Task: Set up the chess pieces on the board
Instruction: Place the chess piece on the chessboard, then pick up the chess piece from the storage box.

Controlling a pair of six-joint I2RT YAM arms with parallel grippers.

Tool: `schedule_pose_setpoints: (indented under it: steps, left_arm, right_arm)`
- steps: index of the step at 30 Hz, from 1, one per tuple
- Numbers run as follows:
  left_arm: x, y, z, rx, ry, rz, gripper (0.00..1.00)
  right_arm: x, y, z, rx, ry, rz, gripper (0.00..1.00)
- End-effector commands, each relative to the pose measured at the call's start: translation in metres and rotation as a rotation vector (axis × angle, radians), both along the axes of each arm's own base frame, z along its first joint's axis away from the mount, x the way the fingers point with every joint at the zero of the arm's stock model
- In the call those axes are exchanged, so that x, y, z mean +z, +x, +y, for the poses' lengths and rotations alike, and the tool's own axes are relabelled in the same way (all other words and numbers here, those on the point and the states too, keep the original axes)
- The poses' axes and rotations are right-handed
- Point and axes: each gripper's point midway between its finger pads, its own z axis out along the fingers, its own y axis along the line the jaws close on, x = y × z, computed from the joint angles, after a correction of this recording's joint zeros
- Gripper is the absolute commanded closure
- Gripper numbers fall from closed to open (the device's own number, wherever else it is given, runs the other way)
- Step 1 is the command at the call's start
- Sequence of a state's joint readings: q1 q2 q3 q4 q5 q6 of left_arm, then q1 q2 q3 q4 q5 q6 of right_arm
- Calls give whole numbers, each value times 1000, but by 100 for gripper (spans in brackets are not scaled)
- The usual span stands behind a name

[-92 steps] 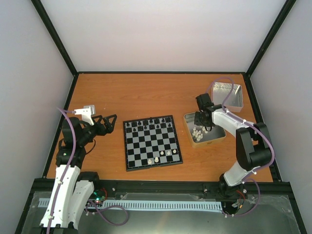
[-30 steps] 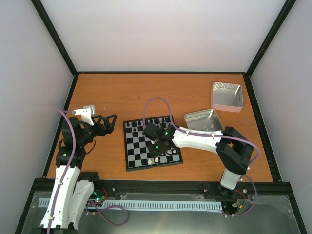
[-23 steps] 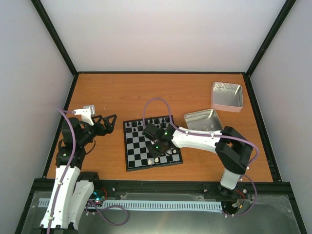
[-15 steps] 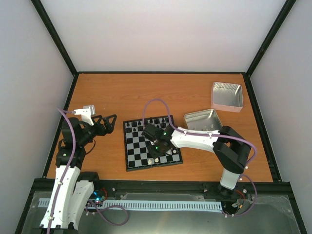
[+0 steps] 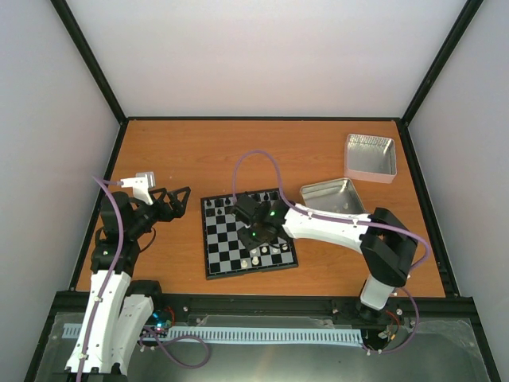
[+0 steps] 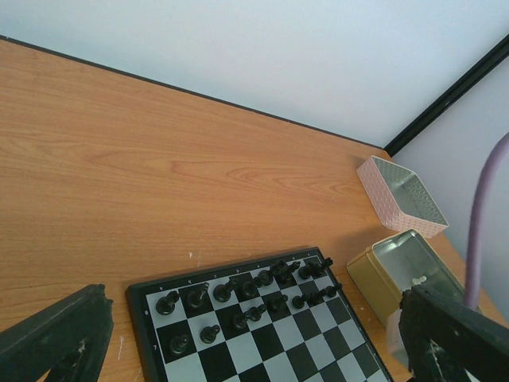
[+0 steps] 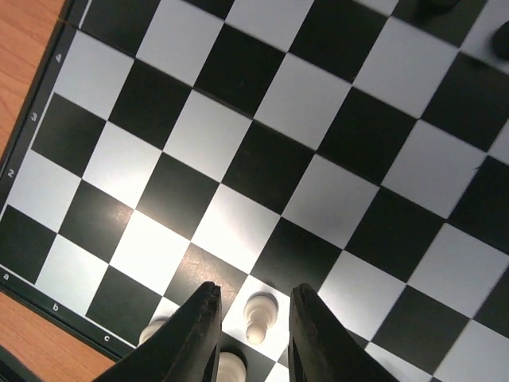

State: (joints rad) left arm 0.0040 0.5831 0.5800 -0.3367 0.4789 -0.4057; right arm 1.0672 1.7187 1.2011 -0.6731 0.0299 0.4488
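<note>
The board (image 5: pixel 206 239) lies mid-table, black figures along its far rows. Several cream-white chess pieces (image 5: pixel 274 250) stand on its near right rows. My right gripper (image 5: pixel 256 237) hovers over them, open. In the right wrist view its fingers (image 7: pixel 199 334) flank an upright white pawn (image 7: pixel 260 317) on a light square, with a gap on each side; two more white pieces (image 7: pixel 231 368) stand beside it. My left gripper (image 5: pixel 176 199) rests open left of the board (image 6: pixel 262 342), nothing in it. More white pieces lie in the gold tin (image 5: pixel 332 197).
An open pink box (image 5: pixel 371 155) sits at the far right corner. The black figures (image 6: pixel 238 290) crowd the board's far rows. The gold tin (image 6: pixel 406 263) stands just right of the board. Black frame rails border the table.
My right arm came from the gold tin to the board's near right squares. In the last second its jaws parted and left the white pawn standing. The left arm has not moved.
</note>
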Motion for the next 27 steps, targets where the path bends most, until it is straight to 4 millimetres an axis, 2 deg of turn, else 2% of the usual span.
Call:
schedule_pose_setpoints:
  steps: [1,4,7,13,16,19,27]
  left_arm:
    - [11,-1,-1,-6,1,-37,0]
    - [11,-1,-1,-7,-1,-39,0]
    - [11,-1,-2,-13,-1,-37,0]
    - [12,-1,-2,-13,1,-42,0]
    - [13,-2,-2,-9,2,-49,0]
    - [13,-3,-1,-4,4,-51,0]
    - [13,-2,-2,-11,6,-47,0]
  right_arm:
    - [26,16,-7,-71,28,-73,74]
    - [39,34,-22,-150,39,-121,74]
    - [53,56,-51,-260,45,-181,74]
    - [64,91,-141,-539,36,-231,73]
    - [67,96,-183,-639,9,-258,68]
    - [70,95,-213,-700,-30,-268,67]
    - [50,98,-286,-884,-112,-255,66]
